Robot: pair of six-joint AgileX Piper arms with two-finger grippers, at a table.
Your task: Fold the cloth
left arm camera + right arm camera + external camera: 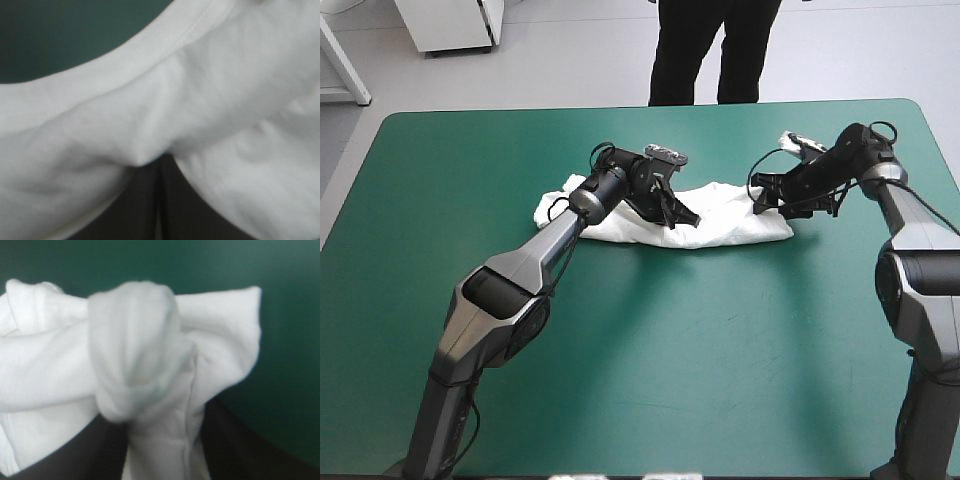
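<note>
One T-shirt [730,225] in two grips: left gripper [688,218], right gripper [760,200].

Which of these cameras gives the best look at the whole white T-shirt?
The high view: there the T-shirt shows whole, a long crumpled strip on the teal-green table. Both wrist views show only close white folds, a seam in the left one, with no outline.

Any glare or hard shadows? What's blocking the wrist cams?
High view: even light, no glare, only soft shadows on the table. Left wrist view: the shirt fills most of it, shaded where it drapes the left claw. Right wrist view: a bunched fold hides the right claw's tips.
</note>
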